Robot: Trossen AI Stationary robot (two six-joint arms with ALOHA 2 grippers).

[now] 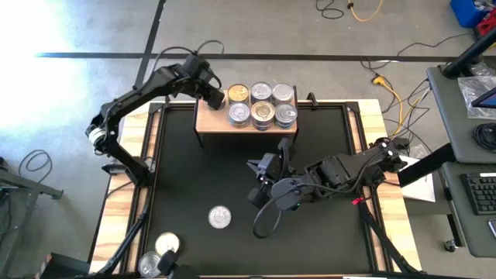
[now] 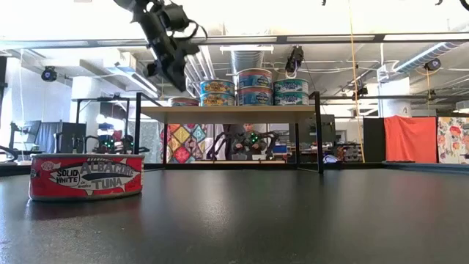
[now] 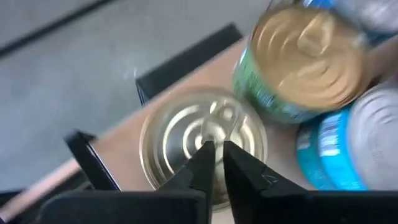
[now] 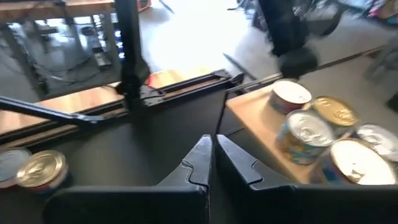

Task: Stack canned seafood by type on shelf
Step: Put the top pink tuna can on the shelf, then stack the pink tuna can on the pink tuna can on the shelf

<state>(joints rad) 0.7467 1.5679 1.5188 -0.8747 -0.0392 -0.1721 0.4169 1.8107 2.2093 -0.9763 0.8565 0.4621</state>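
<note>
Where the left gripper [image 1: 211,96] is: above the left end of the shelf [image 1: 208,122], right over a lone tin [image 3: 180,134] standing on the board
Left fingers: pinched nearly together with nothing between them, tips hovering just above that tin's lid
Right gripper [image 1: 258,183]: over the middle of the black table [image 1: 325,147], fingers clenched and empty, waiting
Tins on the shelf: a block of six [image 1: 262,104] to the right of the lone tin, seen as two rows of three from above
Tins left on the table: one silver lid [image 1: 220,217] near the front middle, two more [image 1: 161,253] at the front left corner
Risk, knocking: if the closed fingers drop or swing sideways they could push the lone tin off the shelf's open left end or into the gold-lidded tin [image 3: 305,56] just beside it
Risk, toppling: a bump to the stacks from the arm pulling away could probably slide an upper tin off its lower one
Risk, sorting: lids look alike from above, so a tin could land on the wrong type
What only the low view shows: the tins are stacked two high [image 2: 255,86], and the lone tin [image 2: 183,102] is one layer; it also reads the red albacore tuna label [image 2: 86,176]
What only the high view shows: both arms' places
</note>
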